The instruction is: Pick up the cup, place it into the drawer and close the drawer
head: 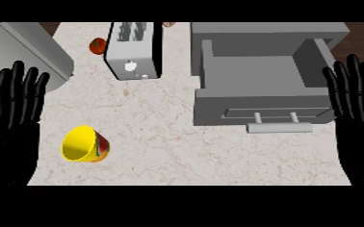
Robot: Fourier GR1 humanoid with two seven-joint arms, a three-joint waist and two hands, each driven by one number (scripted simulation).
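Cup (pixel 84 145) tipped on counter just right of left hand (pixel 19 107), fingers straight.

Bare counter (pixel 171 125) fills the frame's middle, open between the cup (pixel 84 145) at lower left and the open drawer (pixel 262 84) at right. A toaster (pixel 133 52) blocks the upper middle; a grey box (pixel 32 53) crowds the upper left.

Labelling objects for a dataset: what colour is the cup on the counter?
Yellow inside and at the rim, red and green outside; the cup shows in the head view.
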